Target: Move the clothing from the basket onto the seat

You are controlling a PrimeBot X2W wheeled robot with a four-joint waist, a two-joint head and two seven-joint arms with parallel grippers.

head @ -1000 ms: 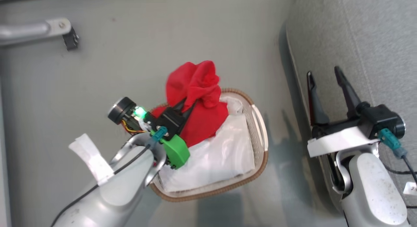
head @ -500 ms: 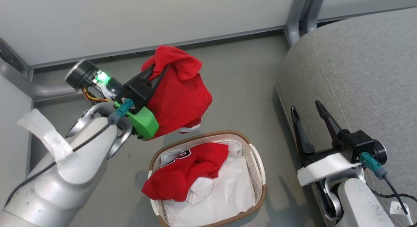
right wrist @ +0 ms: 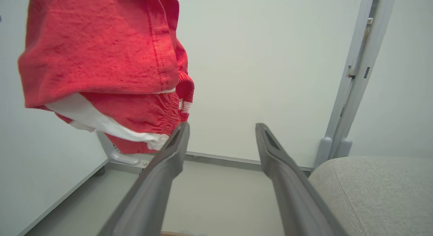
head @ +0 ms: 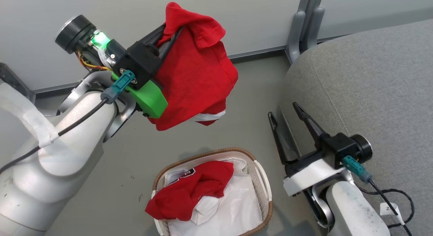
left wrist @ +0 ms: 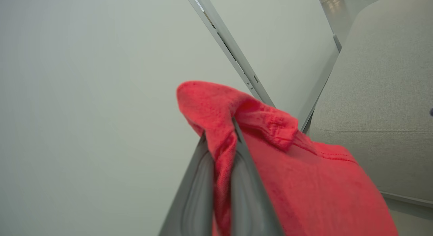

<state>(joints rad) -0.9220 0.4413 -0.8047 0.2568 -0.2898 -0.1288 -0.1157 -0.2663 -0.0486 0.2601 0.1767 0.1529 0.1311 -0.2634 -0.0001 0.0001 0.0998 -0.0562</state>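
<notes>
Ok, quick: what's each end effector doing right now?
Left end effector: shut on the red garment.
Right end effector: open, holding nothing.

place: probably test lab | cues: bare partition panels (head: pixel 264 19), grey sofa (head: pixel 372 77)

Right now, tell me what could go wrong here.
The left gripper pinches only a fold of the plain red garment, hanging short of the seat; it could slip to the floor. The second garment lies on the white liner in the basket; a grab might catch both.
</notes>
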